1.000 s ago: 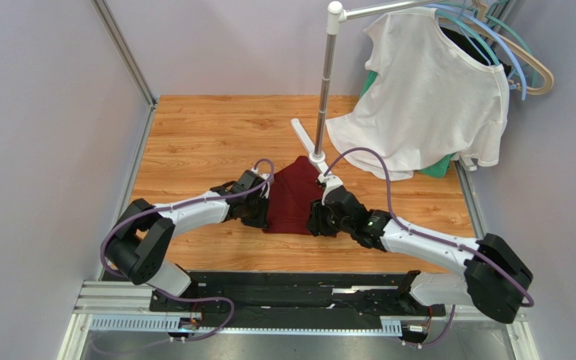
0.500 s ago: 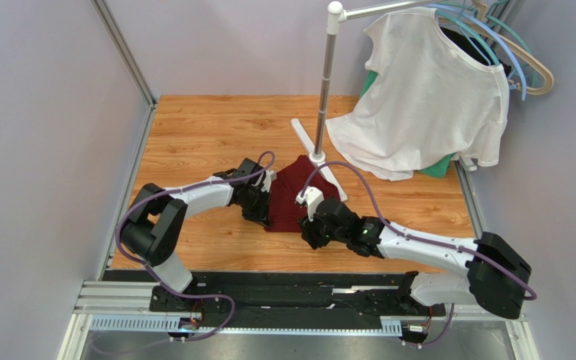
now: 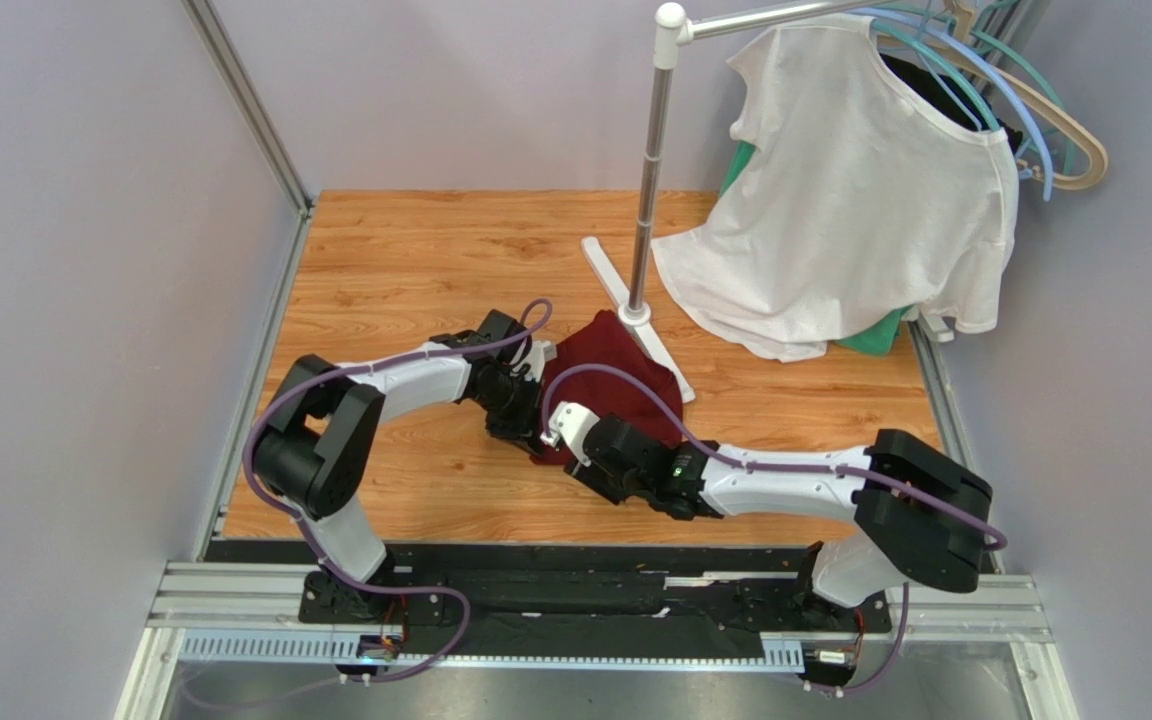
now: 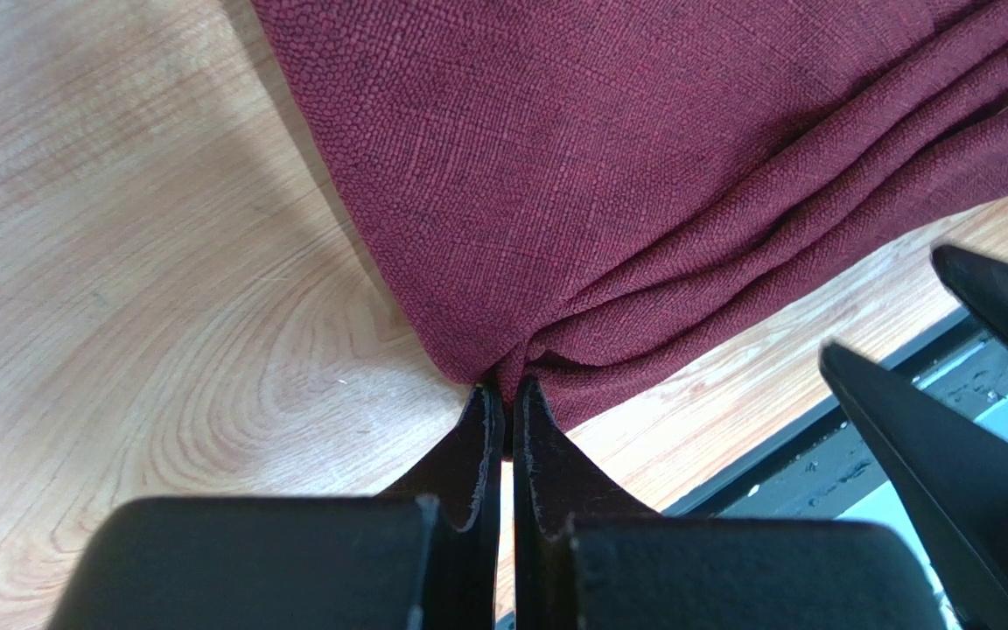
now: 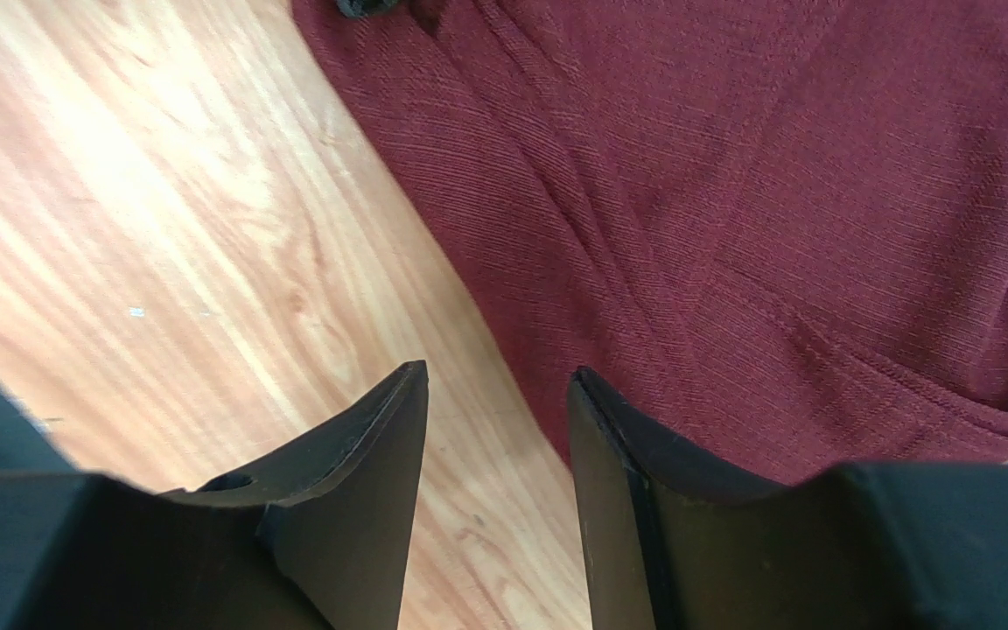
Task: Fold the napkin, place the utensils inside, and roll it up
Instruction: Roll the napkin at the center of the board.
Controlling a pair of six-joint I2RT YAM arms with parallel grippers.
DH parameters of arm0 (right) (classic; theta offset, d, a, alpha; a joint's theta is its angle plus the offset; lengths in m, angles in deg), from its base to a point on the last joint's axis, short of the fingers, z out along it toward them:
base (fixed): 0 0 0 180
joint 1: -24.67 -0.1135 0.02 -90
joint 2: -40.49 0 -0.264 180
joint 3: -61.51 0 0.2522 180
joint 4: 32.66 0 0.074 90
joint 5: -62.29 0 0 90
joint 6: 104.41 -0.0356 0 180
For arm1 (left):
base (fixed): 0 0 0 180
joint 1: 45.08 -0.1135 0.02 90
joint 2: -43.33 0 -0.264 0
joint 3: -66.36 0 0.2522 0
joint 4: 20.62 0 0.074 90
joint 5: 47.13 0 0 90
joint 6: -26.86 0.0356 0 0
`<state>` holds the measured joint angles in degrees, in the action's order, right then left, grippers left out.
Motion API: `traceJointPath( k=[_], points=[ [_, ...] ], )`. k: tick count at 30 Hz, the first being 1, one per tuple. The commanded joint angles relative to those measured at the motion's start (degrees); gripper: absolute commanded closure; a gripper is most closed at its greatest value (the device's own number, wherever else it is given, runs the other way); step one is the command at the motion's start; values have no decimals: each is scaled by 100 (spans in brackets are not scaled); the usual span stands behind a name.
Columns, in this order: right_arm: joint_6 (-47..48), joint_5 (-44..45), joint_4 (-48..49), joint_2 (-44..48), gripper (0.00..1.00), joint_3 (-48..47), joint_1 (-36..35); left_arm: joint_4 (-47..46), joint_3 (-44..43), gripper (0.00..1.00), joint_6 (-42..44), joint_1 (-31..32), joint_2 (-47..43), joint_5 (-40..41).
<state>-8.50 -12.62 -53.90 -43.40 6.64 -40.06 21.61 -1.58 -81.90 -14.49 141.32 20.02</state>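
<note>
The dark maroon napkin (image 3: 615, 378) lies partly folded on the wooden table, in front of the stand's foot. My left gripper (image 3: 533, 435) is shut on the napkin's near-left corner, and the cloth (image 4: 680, 158) bunches into creases at the tips (image 4: 507, 394). My right gripper (image 3: 567, 450) hovers just beside it at the napkin's near edge. It stands open, with bare wood between the fingers (image 5: 496, 381) and the cloth's (image 5: 759, 197) edge under the right finger. The right gripper's fingers (image 4: 943, 446) show in the left wrist view. The utensils are out of view.
A white T-shirt (image 3: 853, 195) hangs on hangers from a metal stand (image 3: 654, 180) at the back right, with a green cloth (image 3: 875, 338) under it. The stand's white foot (image 3: 635, 315) touches the napkin's far edge. A black rail (image 3: 582, 578) runs along the near edge. Grey walls enclose the table.
My right arm has lowered and shifted a little left at the napkin's near edge, its jaws opening a little. The left gripper has kept hold of the corner and shifted slightly.
</note>
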Motion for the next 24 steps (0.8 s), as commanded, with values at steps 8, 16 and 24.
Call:
traceJointPath(
  k=[8,16,24],
  points=[
    [691,460,634,-566,54,-135,-13,282,56,100,259,9,238,132],
    [718,179,626,-1119,59,-144,30,273,47,100,294,9,246,70],
    [718,-445,2,-1392,87,-451,48,265,65,100,233,0,176,70]
  ],
)
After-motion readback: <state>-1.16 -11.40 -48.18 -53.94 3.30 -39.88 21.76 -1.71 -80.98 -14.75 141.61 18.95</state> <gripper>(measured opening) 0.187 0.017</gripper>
